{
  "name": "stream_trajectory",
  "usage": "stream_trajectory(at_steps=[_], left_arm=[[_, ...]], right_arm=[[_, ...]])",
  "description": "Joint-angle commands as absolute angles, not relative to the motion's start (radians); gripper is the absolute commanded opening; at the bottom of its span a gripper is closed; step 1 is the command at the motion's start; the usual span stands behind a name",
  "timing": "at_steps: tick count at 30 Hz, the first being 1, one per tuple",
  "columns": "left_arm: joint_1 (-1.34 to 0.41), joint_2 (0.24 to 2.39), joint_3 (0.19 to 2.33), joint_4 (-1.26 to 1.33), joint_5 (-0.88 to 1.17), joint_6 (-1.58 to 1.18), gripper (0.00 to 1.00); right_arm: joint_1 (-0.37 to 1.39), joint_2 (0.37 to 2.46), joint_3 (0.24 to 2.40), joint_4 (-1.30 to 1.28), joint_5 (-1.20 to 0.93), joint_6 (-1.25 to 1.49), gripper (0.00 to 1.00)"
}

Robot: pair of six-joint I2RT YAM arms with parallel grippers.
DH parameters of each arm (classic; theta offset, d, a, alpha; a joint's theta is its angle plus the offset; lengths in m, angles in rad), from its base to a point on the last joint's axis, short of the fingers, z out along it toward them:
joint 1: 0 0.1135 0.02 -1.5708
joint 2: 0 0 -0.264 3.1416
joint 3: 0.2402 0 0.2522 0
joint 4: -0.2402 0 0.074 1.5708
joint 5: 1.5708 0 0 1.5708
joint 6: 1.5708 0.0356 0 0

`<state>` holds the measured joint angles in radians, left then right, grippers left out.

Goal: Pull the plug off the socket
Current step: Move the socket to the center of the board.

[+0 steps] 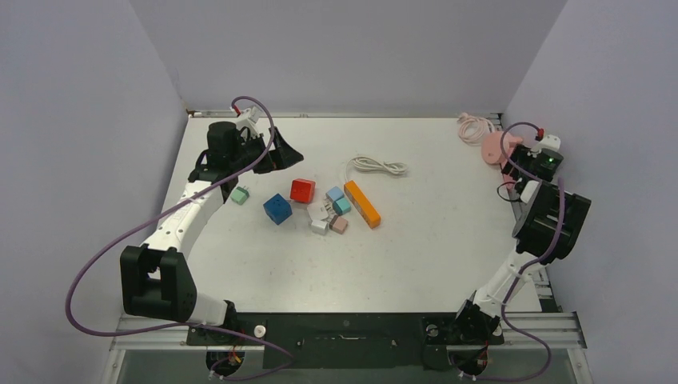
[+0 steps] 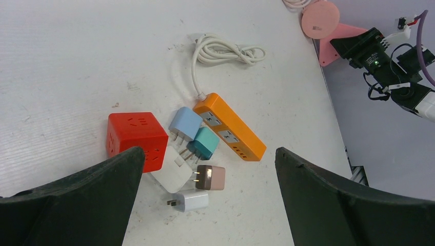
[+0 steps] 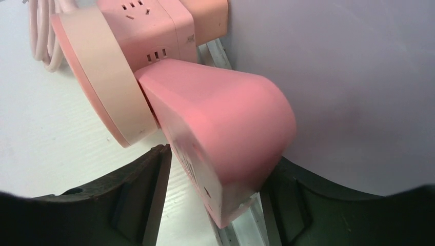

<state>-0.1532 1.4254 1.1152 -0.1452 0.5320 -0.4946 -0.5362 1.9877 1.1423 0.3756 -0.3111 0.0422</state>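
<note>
A pink socket unit point(image 3: 149, 25) with a pale round disc point(image 3: 97, 77) sits at the far right by the wall, also in the top view point(image 1: 492, 148). A pink rounded plug block point(image 3: 220, 123) sticks out of it. It lies between the fingers of my right gripper point(image 3: 218, 159), which is closing; a thin gap shows at the left finger point(image 3: 149, 184). In the top view the right gripper point(image 1: 518, 166) is right beside the unit. My left gripper point(image 2: 209, 152) is open and empty, held above the table at the back left point(image 1: 286, 154).
Mid-table lie an orange power strip point(image 2: 229, 126) with a coiled white cord point(image 2: 225, 51), a red cube socket point(image 2: 136, 138), a blue cube point(image 1: 277, 209), a white block point(image 2: 172, 171) and several loose plugs: light blue point(image 2: 185, 123), teal point(image 2: 206, 143), brown-pink point(image 2: 211, 177), white point(image 2: 191, 200). A green plug point(image 1: 239, 195) lies by the left arm.
</note>
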Motion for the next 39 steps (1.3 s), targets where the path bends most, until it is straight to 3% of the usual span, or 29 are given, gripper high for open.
stream_trajectory(at_steps=[1, 19, 36, 39], left_arm=[[-0.146, 1.424, 1.131, -0.100, 0.549, -0.498, 0.96], [-0.147, 1.404, 1.124, -0.081, 0.571, -0.517, 0.96], [-0.145, 1.392, 1.117, -0.077, 0.556, -0.518, 0.96], [-0.146, 1.391, 1.117, -0.077, 0.550, -0.517, 0.96]], right_arm=[[-0.436, 1.890, 1.138, 0.400, -0.232, -0.018, 0.58], [-0.202, 1.863, 1.158, 0.319, 0.029, -0.155, 0.44], [-0.045, 1.777, 1.066, 0.350, 0.183, -0.131, 0.07], [0.006, 1.723, 1.015, 0.366, 0.218, -0.113, 0.05]])
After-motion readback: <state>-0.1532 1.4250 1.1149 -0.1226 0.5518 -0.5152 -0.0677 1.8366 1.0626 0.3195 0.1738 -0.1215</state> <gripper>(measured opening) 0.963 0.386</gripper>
